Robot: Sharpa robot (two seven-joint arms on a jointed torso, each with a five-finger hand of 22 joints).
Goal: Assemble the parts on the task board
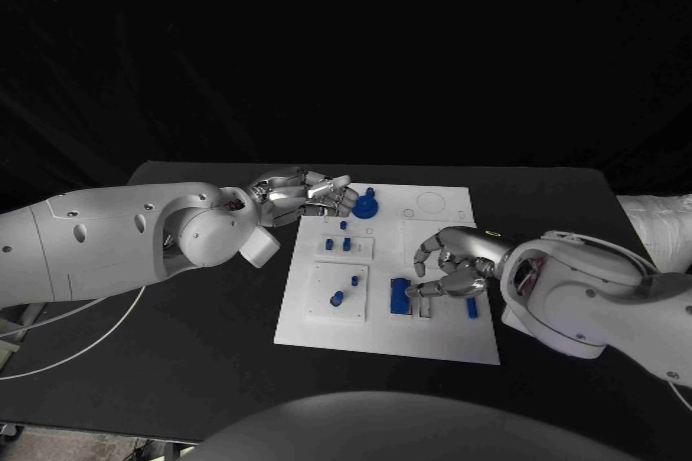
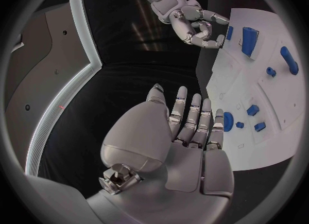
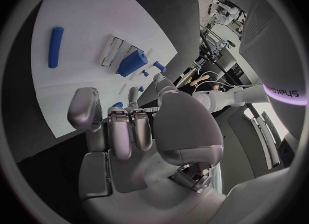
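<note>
Now the white rectangular task board (image 1: 433, 331) sits mid-table, small blue plastic parts (image 1: 401, 295) across it. At nine o'clock, the left hand (image 1: 303, 198) hovers spread and empty; at three, the right hand (image 1: 454, 268) curls loosely, empty. Risk: a descending finger could knock loose parts.

One piece of writing could be read: in the right wrist view, a white arm (image 3: 273, 91) at the edge of the circle bore dark letters that looked like "sharpa", with the first letters partly cut off. The task board (image 1: 389, 281) and the blue parts (image 1: 401, 295) carried no text that could be read.
</note>
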